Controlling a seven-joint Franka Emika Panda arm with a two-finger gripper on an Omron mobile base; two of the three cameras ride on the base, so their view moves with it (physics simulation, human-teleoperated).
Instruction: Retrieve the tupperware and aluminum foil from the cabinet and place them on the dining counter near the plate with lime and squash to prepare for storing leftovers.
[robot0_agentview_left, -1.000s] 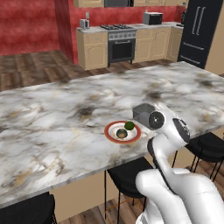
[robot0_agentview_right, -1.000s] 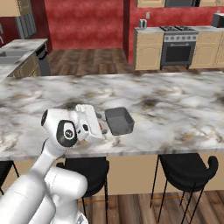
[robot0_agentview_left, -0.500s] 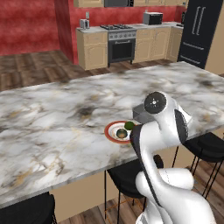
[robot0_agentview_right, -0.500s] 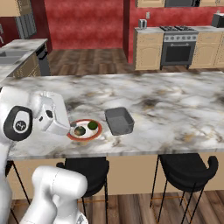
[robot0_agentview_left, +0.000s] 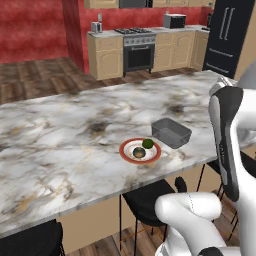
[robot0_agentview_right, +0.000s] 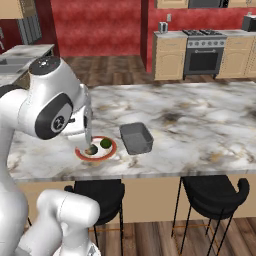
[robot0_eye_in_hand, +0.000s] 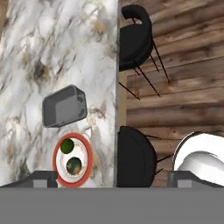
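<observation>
Your tub (robot0_agentview_left: 171, 132) sits empty on the counter (robot0_agentview_left: 60, 145) beside the plate (robot0_agentview_left: 140, 151); your gripper (robot0_eye_in_hand: 112, 177) hangs spread, holding nothing.

Dark grey tupperware (robot0_agentview_left: 171, 132), red-rimmed plate (robot0_agentview_left: 140, 151), marbled dining counter (robot0_agentview_left: 60, 145).

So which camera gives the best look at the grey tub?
The left base view: the tub sits unblocked beside the plate, open side showing. The right base view shows it clearly too; the hand view sees it from above.
</observation>
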